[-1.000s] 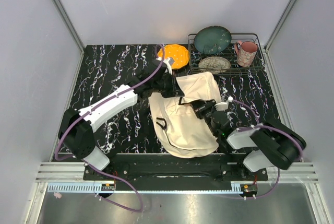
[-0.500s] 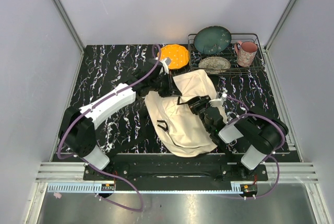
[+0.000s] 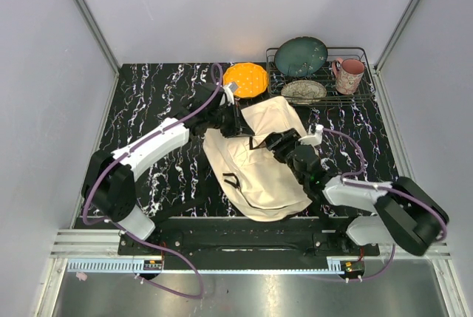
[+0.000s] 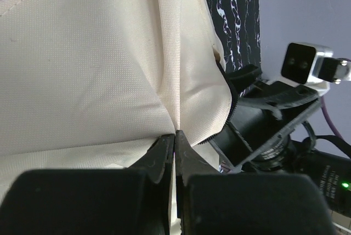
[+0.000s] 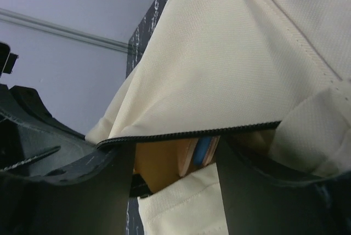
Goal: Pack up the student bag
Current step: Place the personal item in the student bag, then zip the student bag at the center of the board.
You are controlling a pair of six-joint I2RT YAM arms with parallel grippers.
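Note:
The student bag (image 3: 259,165), cream fabric with black zipper pulls, lies in the middle of the table between both arms. My left gripper (image 3: 230,122) is at its upper left edge, shut on a fold of the bag's cream fabric (image 4: 109,70). My right gripper (image 3: 284,145) is at the bag's mouth. In the right wrist view this gripper (image 5: 175,166) stands open, its fingers (image 5: 104,191) wide apart under the black zipper edge (image 5: 192,132). An orange book (image 5: 159,164) and a blue-spined book (image 5: 204,148) sit inside the bag between the fingers.
An orange plate (image 3: 246,79) lies just behind the bag. A wire dish rack (image 3: 361,95) at the back right holds a dark green plate (image 3: 301,56), a patterned bowl (image 3: 304,90) and a pink mug (image 3: 348,75). Grey walls close in the black marbled table (image 3: 148,103).
My right gripper's jaws have gone from nearly shut to wide open at the bag's mouth. The left gripper, still shut on the fabric, has shifted slightly left with the bag's edge.

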